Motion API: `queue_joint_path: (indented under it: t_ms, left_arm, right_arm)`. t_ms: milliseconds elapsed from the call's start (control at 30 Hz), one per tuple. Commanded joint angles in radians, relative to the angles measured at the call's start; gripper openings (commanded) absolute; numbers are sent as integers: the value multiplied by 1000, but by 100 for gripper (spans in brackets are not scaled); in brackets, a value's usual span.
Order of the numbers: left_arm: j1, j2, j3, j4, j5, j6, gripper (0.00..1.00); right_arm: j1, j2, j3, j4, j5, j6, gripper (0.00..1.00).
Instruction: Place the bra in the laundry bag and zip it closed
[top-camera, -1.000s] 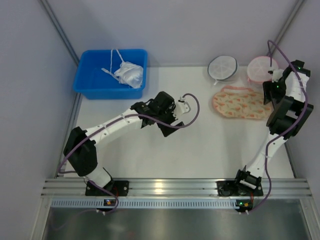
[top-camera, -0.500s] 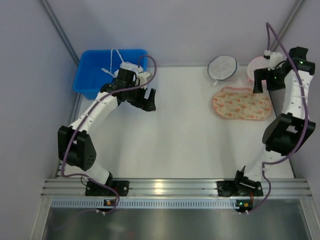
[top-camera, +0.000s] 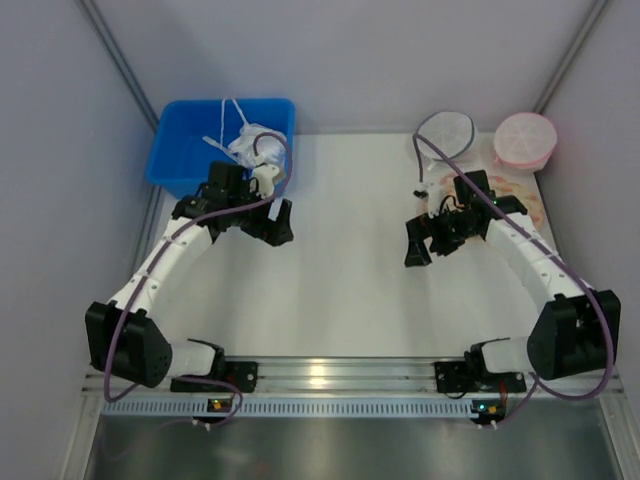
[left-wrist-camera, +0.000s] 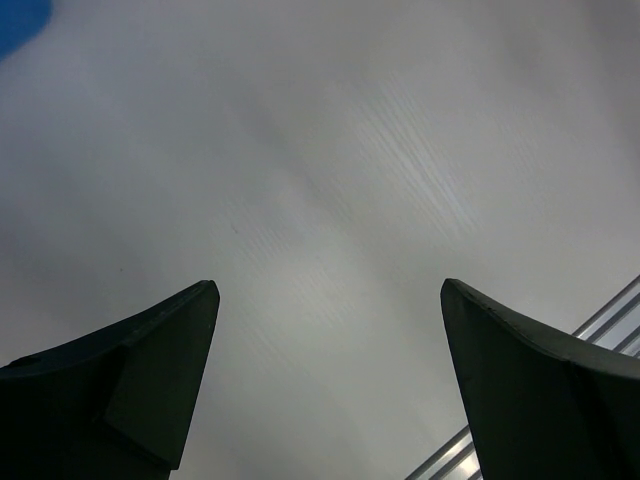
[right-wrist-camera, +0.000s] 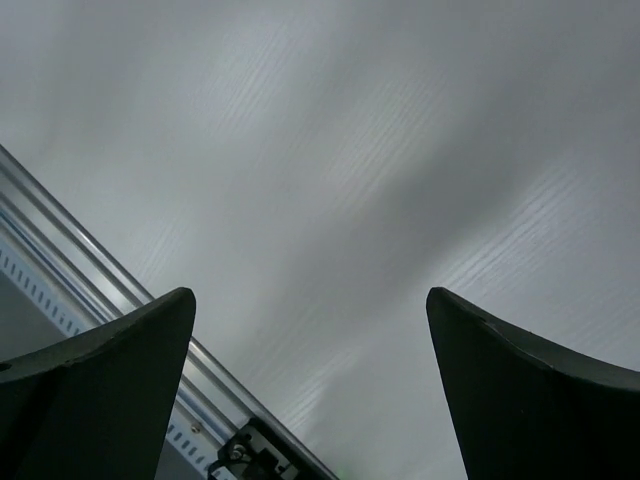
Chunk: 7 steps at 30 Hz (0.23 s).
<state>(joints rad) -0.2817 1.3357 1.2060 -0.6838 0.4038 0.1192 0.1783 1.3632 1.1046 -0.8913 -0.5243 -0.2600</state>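
Note:
The laundry bag (top-camera: 528, 203), peach-pink with a floral print, lies closed at the back right, mostly hidden under my right arm. The pale cream bra does not show in any view. My left gripper (top-camera: 277, 225) is open and empty over bare table, just in front of the blue bin's right corner. In the left wrist view (left-wrist-camera: 325, 290) its jaws are wide apart with only table between them. My right gripper (top-camera: 420, 246) is open and empty over the table, left of and nearer than the bag. The right wrist view (right-wrist-camera: 310, 295) shows the same wide gap.
A blue bin (top-camera: 180, 155) at the back left holds a bright white bra with thin string straps (top-camera: 243, 143). A round white mesh pouch (top-camera: 447, 130) and a round pink mesh pouch (top-camera: 525, 138) lie at the back right. The metal rail (top-camera: 320, 375) runs along the near edge.
My right arm swung from the far right, beyond the bag, leftwards and nearer, rising a little. My left gripper moved from mid-table towards the bin, then a little nearer.

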Motion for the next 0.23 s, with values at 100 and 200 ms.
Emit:
queue_joint_path:
  t_ms: [100,200]
  left_arm:
    - [1,-72,-149,-11,-31,48,99]
    - [1,-92,-163,-11,-34,50,99]
  right_arm:
    - [44,-148,-91,141,-40,19,100]
    - [47,-168,-107,143,-52,27,99]
